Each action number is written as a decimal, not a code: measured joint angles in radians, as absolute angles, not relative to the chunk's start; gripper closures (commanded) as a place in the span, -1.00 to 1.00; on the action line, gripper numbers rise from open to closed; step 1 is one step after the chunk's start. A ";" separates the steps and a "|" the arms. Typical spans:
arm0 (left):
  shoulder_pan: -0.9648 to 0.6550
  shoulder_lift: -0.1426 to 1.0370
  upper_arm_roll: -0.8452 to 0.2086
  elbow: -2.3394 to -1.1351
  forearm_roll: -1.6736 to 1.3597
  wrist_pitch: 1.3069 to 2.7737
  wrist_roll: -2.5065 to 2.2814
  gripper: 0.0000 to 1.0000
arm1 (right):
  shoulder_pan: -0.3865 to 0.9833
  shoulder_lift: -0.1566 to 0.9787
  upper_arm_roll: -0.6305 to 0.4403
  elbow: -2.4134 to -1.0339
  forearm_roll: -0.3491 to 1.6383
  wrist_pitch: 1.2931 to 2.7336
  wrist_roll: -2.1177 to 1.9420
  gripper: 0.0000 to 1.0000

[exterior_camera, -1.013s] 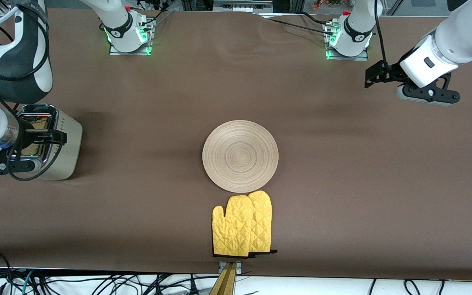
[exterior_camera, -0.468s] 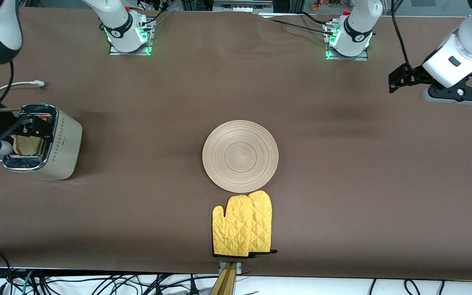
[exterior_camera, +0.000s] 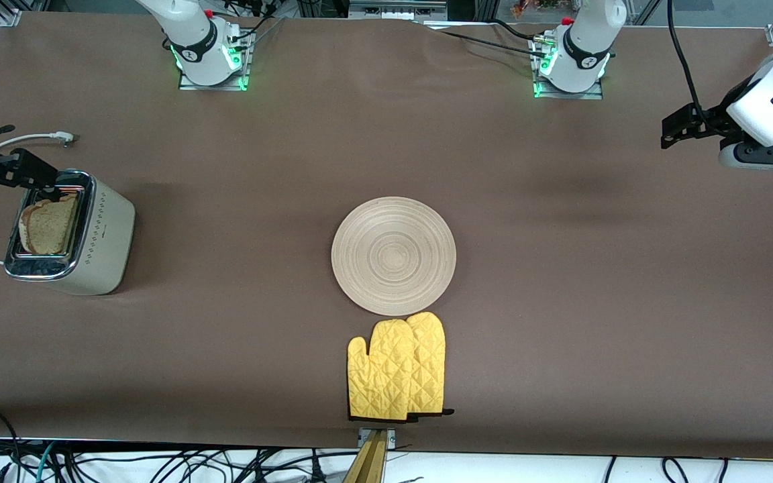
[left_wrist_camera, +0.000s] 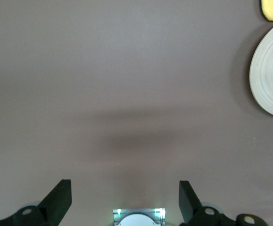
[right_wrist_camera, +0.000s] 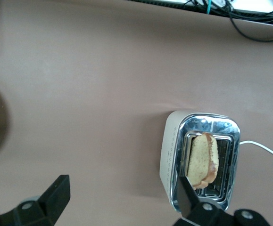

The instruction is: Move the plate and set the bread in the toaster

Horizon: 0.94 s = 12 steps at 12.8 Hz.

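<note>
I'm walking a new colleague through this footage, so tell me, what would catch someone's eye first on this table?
Probably the bright yellow quilted oven mitts at the table edge nearest the front camera, just touching the round beige wooden plate in the middle. Next, the tan bread slice standing in a slot of the cream toaster with the chrome top at the right arm's end. Both tools are open: the right tool over the toaster's edge, the left tool over bare cloth.
</note>
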<state>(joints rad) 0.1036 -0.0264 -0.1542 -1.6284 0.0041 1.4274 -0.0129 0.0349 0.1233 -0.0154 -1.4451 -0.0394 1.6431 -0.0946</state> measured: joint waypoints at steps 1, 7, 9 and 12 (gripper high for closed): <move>0.108 -0.026 -0.154 -1.628 0.004 1.421 -0.017 -1.00 | 0.034 0.116 -0.006 -1.455 -0.039 1.629 -0.091 -1.00; 0.114 -0.005 -0.155 -1.628 -0.019 1.457 -0.095 -1.00 | 0.029 0.111 -0.001 -1.500 -0.037 1.586 -0.084 -1.00; 0.122 0.001 -0.155 -1.628 -0.020 1.468 -0.099 -1.00 | 0.029 0.111 -0.001 -1.500 -0.037 1.586 -0.065 -1.00; 0.123 0.001 -0.155 -1.625 -0.020 1.469 -0.113 -1.00 | 0.029 0.112 -0.001 -1.500 -0.037 1.586 -0.058 -1.00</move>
<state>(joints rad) 0.1233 0.0005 -0.1550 -1.6249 -0.0201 1.4689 -0.1132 0.0289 0.1122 -0.0006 -1.5001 -0.0369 1.5865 -0.0585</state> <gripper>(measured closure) 0.000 0.000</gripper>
